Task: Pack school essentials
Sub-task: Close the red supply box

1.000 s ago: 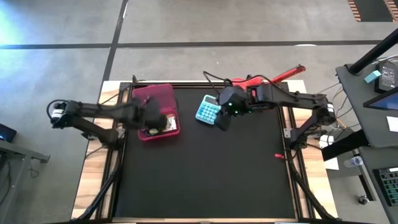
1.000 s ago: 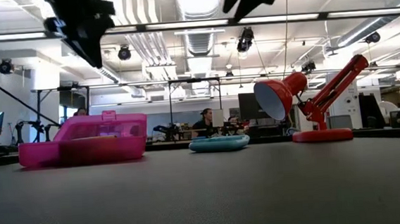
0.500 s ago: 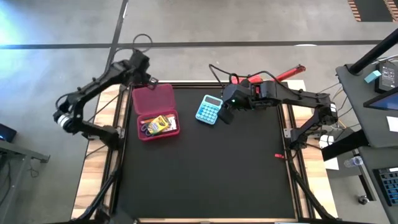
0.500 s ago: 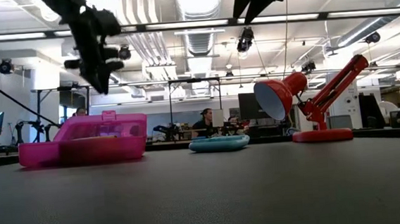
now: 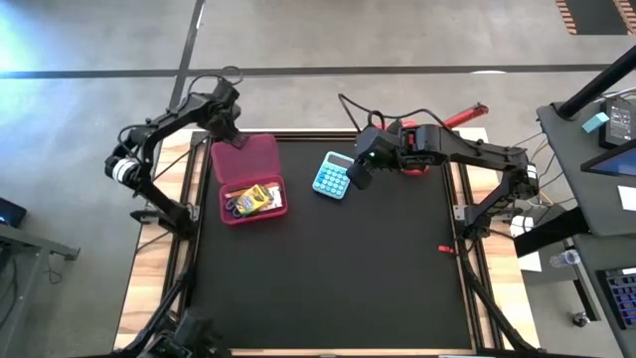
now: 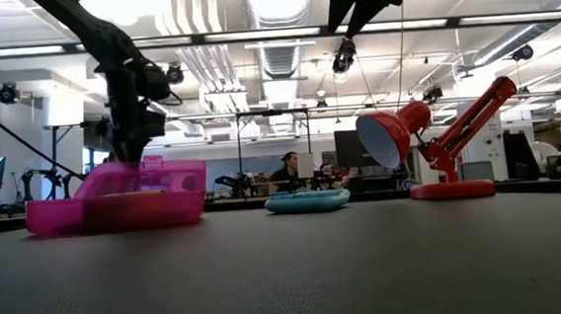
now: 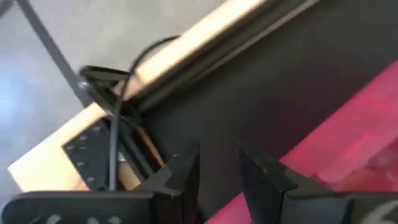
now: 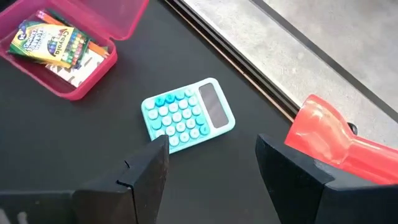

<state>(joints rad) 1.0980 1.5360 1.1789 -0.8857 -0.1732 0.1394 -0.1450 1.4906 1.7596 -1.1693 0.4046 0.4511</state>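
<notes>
An open pink case (image 5: 250, 179) lies at the mat's far left, its lid (image 5: 246, 156) laid back toward the far edge. In its tray are the yellow-green crayon box (image 8: 48, 38), blue-handled scissors (image 5: 233, 206) and a white patterned piece (image 8: 81, 68). My left gripper (image 5: 225, 127) is open with a narrow gap. It hangs at the lid's far left corner (image 7: 348, 149), just above it in the low view (image 6: 127, 156). My right gripper (image 8: 211, 168) is open wide and raised over the mat beside the turquoise calculator (image 8: 188, 115). My left gripper comes down from above at the pink lid's far left corner (image 7: 214, 208), one finger (image 7: 183, 177) on each side of its edge. Whether the fingers touch the lid cannot be told.
A red desk lamp (image 5: 437, 124) stands at the far right, its shade (image 8: 336, 134) close to my right gripper. The calculator (image 5: 333, 175) lies flat between case and lamp. A small red bit (image 5: 446, 249) lies near the right edge. The mat's near half (image 5: 328, 288) is bare.
My left gripper has left its place over the case's tray, swung up and toward the far edge, then come down at the lid's far left corner. The case and calculator have stayed put.
</notes>
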